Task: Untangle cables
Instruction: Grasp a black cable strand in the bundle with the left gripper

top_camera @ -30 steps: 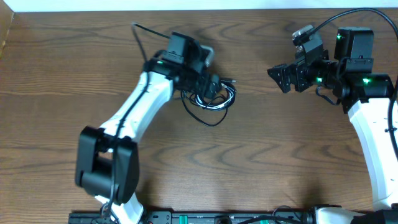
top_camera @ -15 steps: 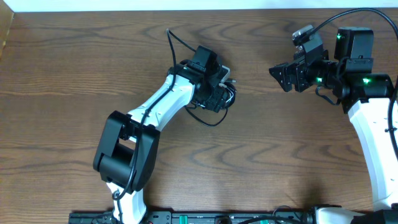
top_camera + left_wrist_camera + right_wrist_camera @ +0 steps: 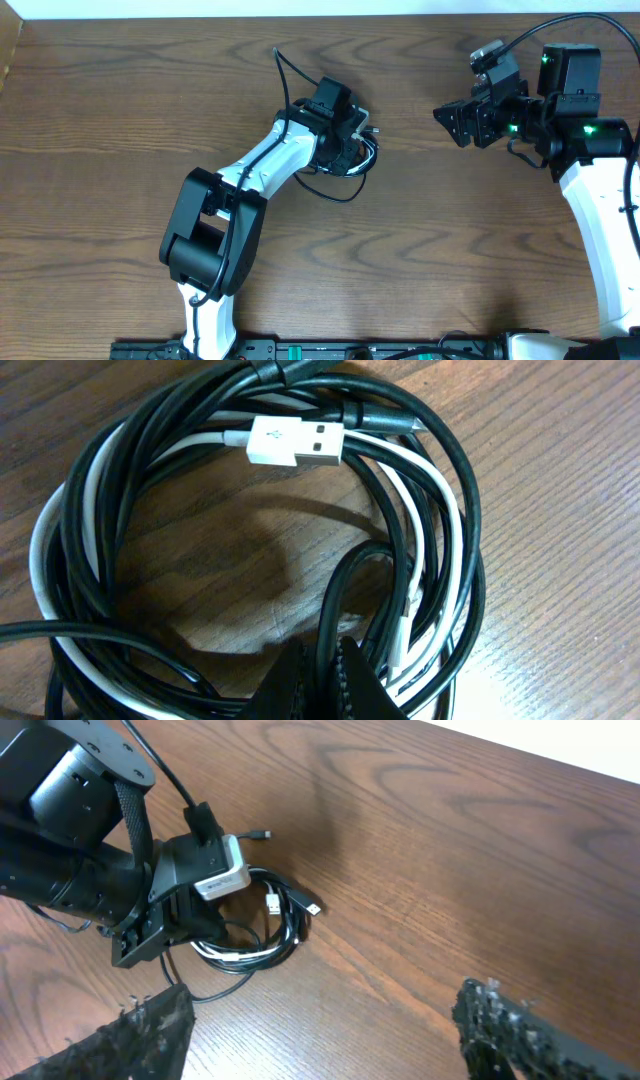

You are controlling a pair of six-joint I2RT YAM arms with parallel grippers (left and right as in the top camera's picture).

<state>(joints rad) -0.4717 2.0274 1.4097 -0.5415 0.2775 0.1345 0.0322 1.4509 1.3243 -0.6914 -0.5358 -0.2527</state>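
Cables lie in one loose coil near the middle of the counter, a little toward its far side. The left arm reaches down into the coil. The left jaws are fully closed at its edge, but I cannot tell whether a black strand is pinched. The right jaws, well apart from the coil, stand wide and empty. The cords look light, soft and a little slippery. I would take hold near the white plug.
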